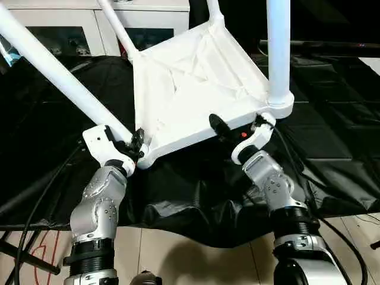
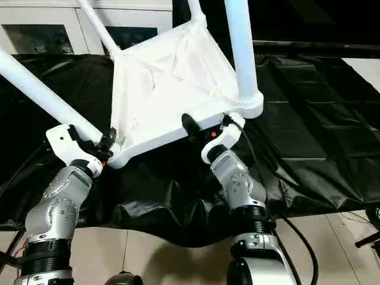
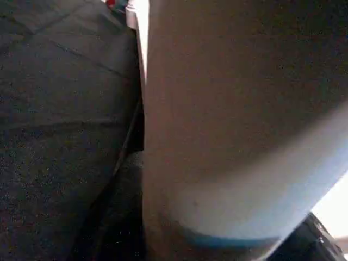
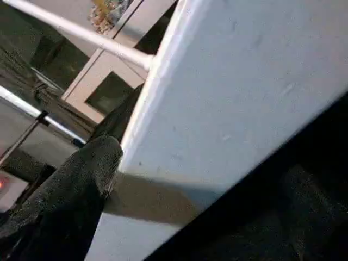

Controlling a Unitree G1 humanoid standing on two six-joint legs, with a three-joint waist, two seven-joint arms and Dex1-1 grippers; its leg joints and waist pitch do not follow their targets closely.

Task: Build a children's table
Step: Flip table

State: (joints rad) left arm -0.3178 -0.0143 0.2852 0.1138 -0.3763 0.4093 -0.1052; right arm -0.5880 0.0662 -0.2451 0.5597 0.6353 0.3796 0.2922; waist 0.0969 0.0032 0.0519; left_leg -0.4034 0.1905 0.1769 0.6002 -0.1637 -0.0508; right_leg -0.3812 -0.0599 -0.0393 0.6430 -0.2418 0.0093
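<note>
A black sheet (image 1: 332,136) covers the work surface, wrinkled and hanging over the near edge above a pale tiled floor (image 1: 178,255). Behind it stands a white cabinet (image 1: 65,27) with glass-fronted compartments.

The children's table (image 1: 184,95) lies upside down on the sheet, its ribbed underside facing up and tilted, the near edge raised toward the robot. Its legs (image 1: 279,47) stick up and outward from the corner sockets: the near right one rises almost straight up out of the picture, the near left one slants long and steep up toward the robot's left, and two more rise from the far corners.

The left gripper (image 1: 135,144) is clamped partway closed around the base of the slanting near-left leg, right at its corner socket. The right gripper (image 1: 237,132) stands wide, straddling the near edge of the tabletop beside the near right socket, one black finger (image 1: 217,125) lying over the rim.
</note>
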